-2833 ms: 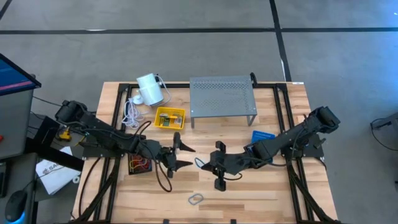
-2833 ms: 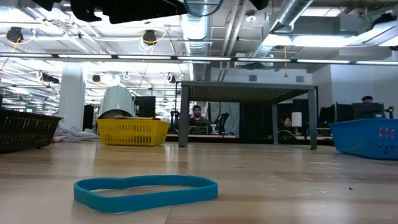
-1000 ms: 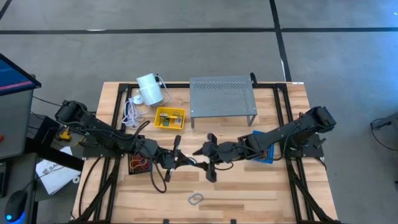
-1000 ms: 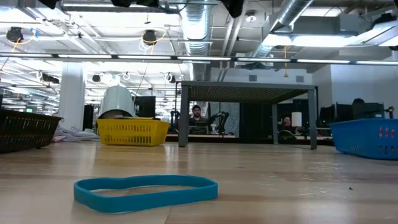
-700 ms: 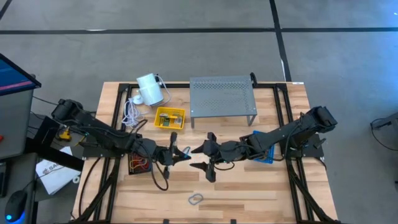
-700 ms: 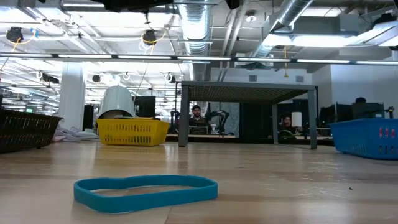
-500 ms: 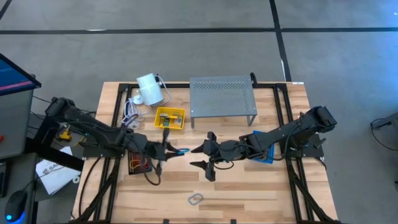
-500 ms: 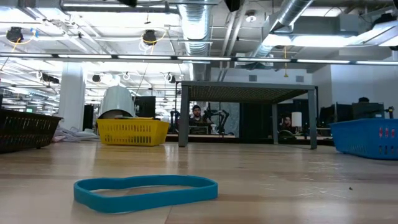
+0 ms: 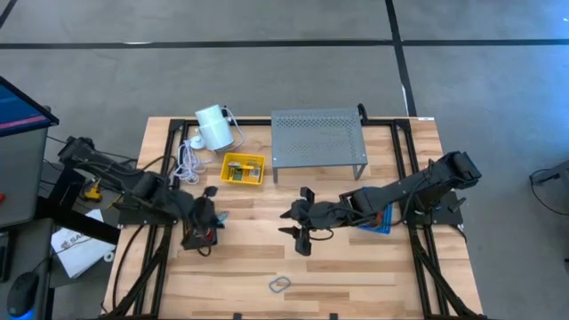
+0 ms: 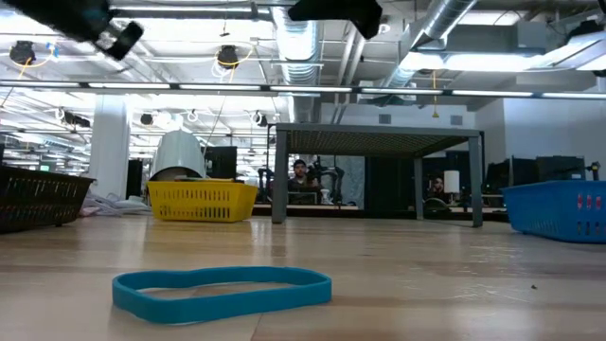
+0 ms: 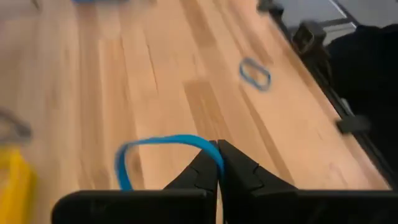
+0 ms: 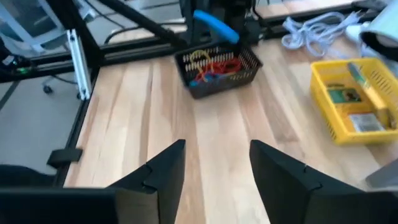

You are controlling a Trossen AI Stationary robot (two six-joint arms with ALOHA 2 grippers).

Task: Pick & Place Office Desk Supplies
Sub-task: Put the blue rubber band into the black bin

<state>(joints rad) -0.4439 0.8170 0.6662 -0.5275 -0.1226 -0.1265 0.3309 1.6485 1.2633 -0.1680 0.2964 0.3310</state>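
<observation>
Left wrist view | left claw (image 11: 216, 163) pinches blue rubber band (image 11: 163, 147) | step: carrying it over black basket (image 12: 217, 70) at table's 9 o'clock | next: let go | right claw (image 12: 211, 165) open, waiting mid-table

From above, the left arm covers most of the dark basket (image 9: 197, 235) near the tabletop's left edge, so its contents cannot be made out there. The blue basket (image 10: 557, 210) is cut by the low view's right edge. The labels on the boxes in the yellow basket (image 12: 348, 103) are too blurred to read.
</observation>
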